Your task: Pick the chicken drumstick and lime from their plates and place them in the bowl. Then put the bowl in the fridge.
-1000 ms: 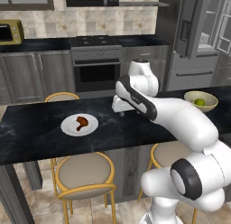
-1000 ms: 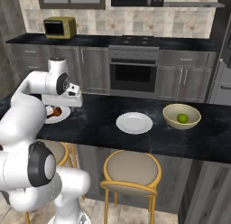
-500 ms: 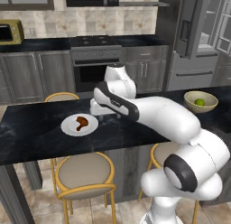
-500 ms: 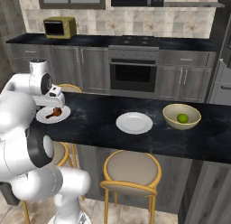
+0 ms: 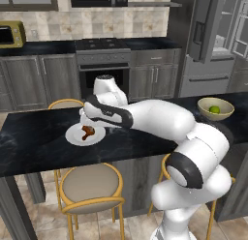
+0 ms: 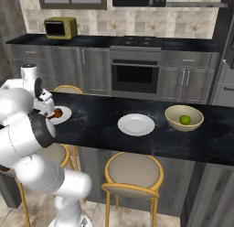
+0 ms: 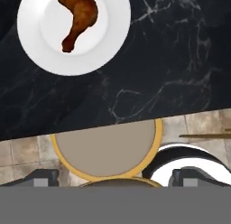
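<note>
Tool (image 7: 115, 175): jaws wide, holding nothing; hovers above the worktop (image 7: 171, 60) edge, looking straight down.

Drumstick (image 7: 80, 16): ahead of the tool and to one side, lying on a white plate (image 7: 108, 47); thick end farther off, bone end pointing back toward the tool. Not between the jaws yet.

Stool (image 7: 106, 153): directly under the tool, below the worktop edge.

Second plate (image 6: 136, 124): well off to the tool's right along the worktop, bare.

Bowl (image 6: 184, 117): beyond that plate, farthest from the tool; the lime (image 6: 184, 120) already lies inside it.

Fridge (image 5: 213, 40): behind the bowl end of the worktop, well apart from the tool.

Risks, as judged: the tool stands off-centre from the drumstick, so a straight descent would meet bare worktop or the plate rim. The piece is bent and tapered; closing across the narrow bone end could let it pivot or slip, and a low approach could shove the plate. The long carry to the bowl adds a chance of dropping it.
</note>
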{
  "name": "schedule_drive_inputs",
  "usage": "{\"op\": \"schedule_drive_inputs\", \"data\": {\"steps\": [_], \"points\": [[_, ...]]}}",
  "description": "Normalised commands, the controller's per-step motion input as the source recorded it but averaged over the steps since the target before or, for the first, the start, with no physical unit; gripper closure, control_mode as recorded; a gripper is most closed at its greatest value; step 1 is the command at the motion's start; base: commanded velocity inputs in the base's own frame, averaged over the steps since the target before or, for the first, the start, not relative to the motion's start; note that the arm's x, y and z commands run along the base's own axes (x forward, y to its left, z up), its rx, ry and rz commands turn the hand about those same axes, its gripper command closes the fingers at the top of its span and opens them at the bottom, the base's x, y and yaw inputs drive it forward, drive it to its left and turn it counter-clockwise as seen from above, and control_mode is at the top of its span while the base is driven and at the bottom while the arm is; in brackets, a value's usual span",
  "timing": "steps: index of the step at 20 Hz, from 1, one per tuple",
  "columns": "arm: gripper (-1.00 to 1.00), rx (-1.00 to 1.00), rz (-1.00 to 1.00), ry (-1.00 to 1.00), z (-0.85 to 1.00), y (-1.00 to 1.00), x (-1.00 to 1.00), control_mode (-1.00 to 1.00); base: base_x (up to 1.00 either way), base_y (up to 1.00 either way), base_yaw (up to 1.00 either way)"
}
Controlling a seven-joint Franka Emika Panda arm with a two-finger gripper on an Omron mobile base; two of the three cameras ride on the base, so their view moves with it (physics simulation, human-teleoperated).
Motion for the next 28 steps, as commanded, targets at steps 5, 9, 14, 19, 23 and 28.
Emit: {"op": "schedule_drive_inputs", "data": {"steps": [5,9,14,19,23,28], "points": [[-1.00,0.00,-0.15,0.00,-0.24,0.28,0.42,-1.00,0.00,0.00,0.00],[-1.00,0.00,-0.14,0.00,-0.26,0.18,0.48,-1.00,0.00,0.00,0.00],[-1.00,0.00,-0.02,0.01,-0.30,0.03,0.45,-1.00,0.00,0.00,0.00],[-1.00,0.00,0.00,0.04,-0.39,0.08,0.30,-1.00,0.00,0.00,0.00],[-1.00,0.00,0.00,0.02,-0.31,0.17,0.36,-1.00,0.00,0.00,0.00],[-1.00,0.00,0.00,0.00,-0.26,0.21,0.35,-1.00,0.00,0.00,0.00]]}}
